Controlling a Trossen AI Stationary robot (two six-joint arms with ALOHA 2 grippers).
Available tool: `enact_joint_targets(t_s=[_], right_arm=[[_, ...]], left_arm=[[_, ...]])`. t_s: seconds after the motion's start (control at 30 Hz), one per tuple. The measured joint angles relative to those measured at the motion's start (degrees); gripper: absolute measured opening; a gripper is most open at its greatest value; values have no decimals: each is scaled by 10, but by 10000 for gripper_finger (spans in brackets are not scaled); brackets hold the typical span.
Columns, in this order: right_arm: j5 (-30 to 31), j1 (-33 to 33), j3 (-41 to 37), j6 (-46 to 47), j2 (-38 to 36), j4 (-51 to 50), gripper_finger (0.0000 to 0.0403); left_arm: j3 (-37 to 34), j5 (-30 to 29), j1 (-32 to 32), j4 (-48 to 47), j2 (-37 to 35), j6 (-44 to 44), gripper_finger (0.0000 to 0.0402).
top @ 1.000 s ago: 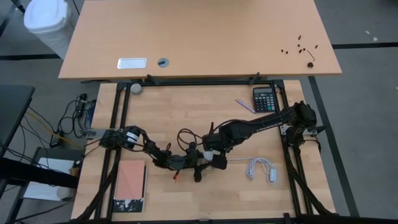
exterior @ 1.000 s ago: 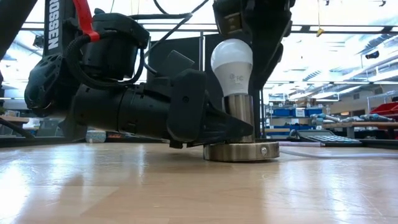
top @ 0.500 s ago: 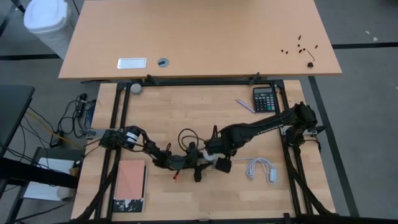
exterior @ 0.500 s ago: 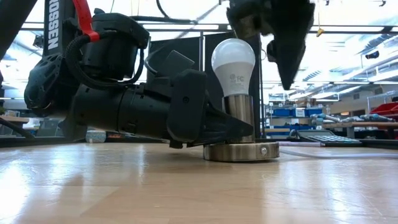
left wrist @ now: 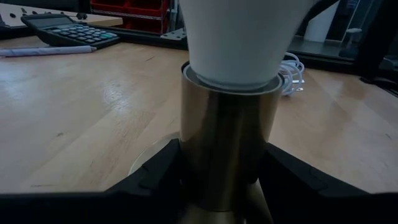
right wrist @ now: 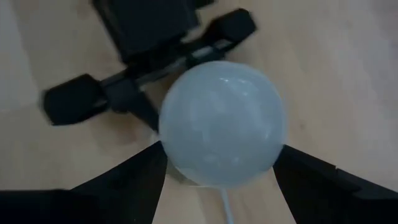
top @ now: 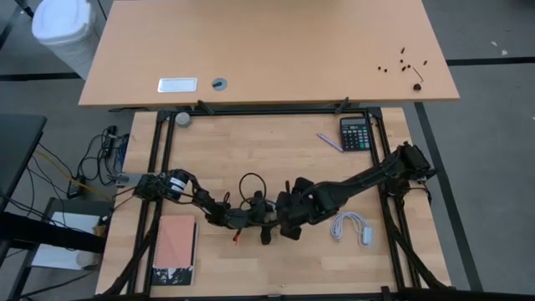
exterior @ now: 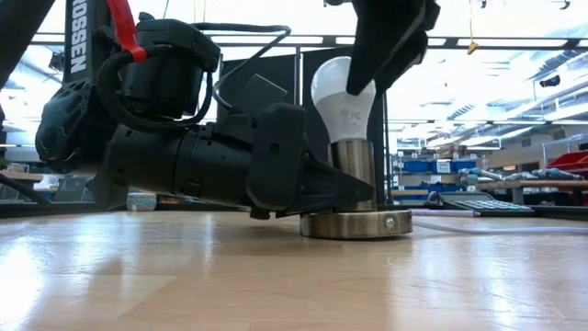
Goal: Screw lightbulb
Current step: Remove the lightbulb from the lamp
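Low view shows the lightbulb (exterior: 343, 94) standing upright in a metal socket (exterior: 355, 179) whose round base rests on the counter (exterior: 294, 276), near its front middle. The left gripper (left wrist: 227, 177) lies low along the counter with its jaws pinching the socket's tube from both sides, just under the bulb's neck. The right gripper (right wrist: 217, 171) comes down from above with its jaws spread on either side of the white globe; whether they touch it I cannot tell. The bulb is likely light, with a smooth, slippery and fragile shell, so squeezing hard risks cracking it and a loose hold will slide when turned. The best hold appears to be across the widest part of the globe, jaws level and centred on the socket's axis, with gentle pressure while the socket is kept braced.
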Motion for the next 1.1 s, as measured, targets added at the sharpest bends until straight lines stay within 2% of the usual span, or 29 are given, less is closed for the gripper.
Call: enact_joint_targets(t_s=[0.13,0.27,0.4,0.43,0.53,0.57,0.63,0.73,0.87,1.03,1.1], right_arm=[[27,-6,0,1,0,-34,295],[52,-19,0,6,0,-124,293],[85,-26,0,69,0,-227,290],[78,-27,0,74,0,-226,290],[0,-18,0,42,0,-189,292],[-27,-12,0,27,0,-164,293],[-43,0,0,7,2,-101,294],[-11,15,0,-3,3,-27,294],[51,17,-7,0,3,-2,291],[65,6,-31,9,3,-7,289],[80,0,-35,19,3,-49,289]], left_arm=[[0,-1,0,0,0,-1,189],[0,-4,0,0,0,2,189],[0,-3,-1,0,0,2,189],[0,-3,-1,0,0,2,189],[0,-2,-1,0,0,2,189],[0,-2,-1,0,0,2,189],[0,-2,-1,0,0,2,189],[0,-2,-1,0,0,2,189],[-1,-1,-1,5,0,0,189],[0,0,-1,6,0,-2,189],[0,0,-1,5,0,-1,189]])
